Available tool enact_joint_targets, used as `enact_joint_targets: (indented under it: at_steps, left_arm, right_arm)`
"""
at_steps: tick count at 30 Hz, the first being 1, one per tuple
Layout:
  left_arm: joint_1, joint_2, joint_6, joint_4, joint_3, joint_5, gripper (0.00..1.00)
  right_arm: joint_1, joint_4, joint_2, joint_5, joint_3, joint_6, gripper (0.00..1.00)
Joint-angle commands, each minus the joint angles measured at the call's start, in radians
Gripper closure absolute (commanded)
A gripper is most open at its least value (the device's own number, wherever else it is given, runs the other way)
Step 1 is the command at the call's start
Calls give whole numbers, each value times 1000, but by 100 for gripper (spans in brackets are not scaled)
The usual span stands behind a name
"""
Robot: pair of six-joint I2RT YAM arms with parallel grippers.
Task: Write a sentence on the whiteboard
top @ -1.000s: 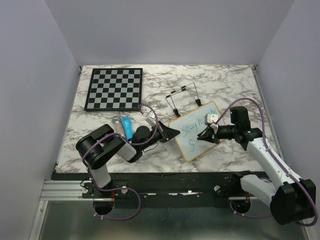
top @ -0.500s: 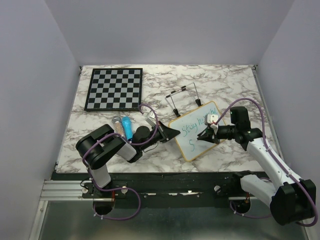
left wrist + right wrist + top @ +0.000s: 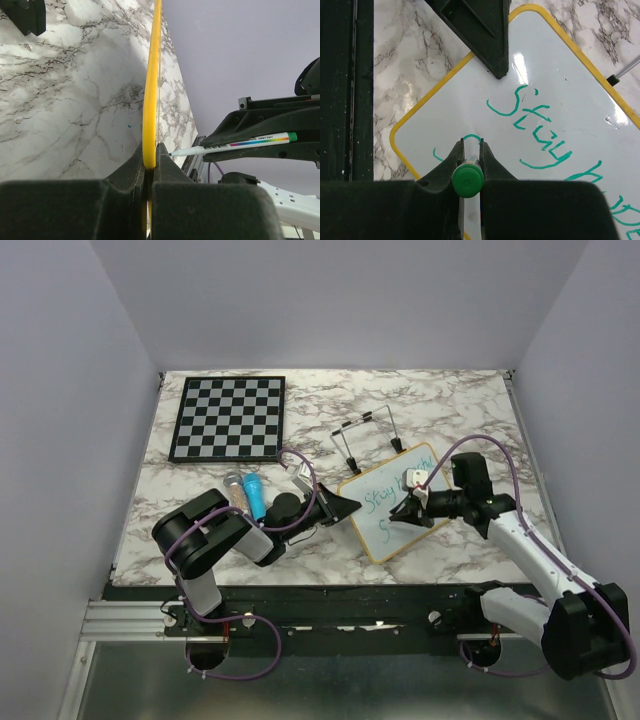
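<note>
The whiteboard (image 3: 377, 527), white with a yellowish frame, lies tilted on the marble table at centre right. My left gripper (image 3: 346, 505) is shut on its left edge, and the left wrist view shows the yellow frame (image 3: 151, 75) pinched between the jaws. My right gripper (image 3: 407, 510) hangs over the board, shut on a green-capped marker (image 3: 467, 181) whose tip touches the surface. The sentence (image 3: 530, 122) in green reads "Stay" and then more letters running out of view. A short curved stroke (image 3: 437, 155) of a second line sits by the tip.
A black-and-white chessboard (image 3: 228, 418) lies at the back left. A thick blue object (image 3: 254, 495) and a grey cylinder (image 3: 235, 488) lie beside the left arm. A wire stand (image 3: 365, 435) stands behind the whiteboard. The black rail (image 3: 345, 90) runs along the near table edge.
My right arm has shifted a little to the left with the marker, its tip still on the board's lower line. The left gripper and the whiteboard have not moved.
</note>
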State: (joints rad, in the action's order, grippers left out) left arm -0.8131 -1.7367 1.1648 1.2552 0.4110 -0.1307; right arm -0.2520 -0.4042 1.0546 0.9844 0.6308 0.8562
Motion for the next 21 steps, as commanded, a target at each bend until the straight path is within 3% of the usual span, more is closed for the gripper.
enact_joint_targets:
  at_steps: [1,21]
  left_arm:
    - [-8,2,-4,93,15,17,100]
    - [-9,5,-7,98,12,16,100]
  right_arm:
    - [-7,39,18,-26,-14,-6,99]
    - [-21,-81,53,-43,-11,109,99]
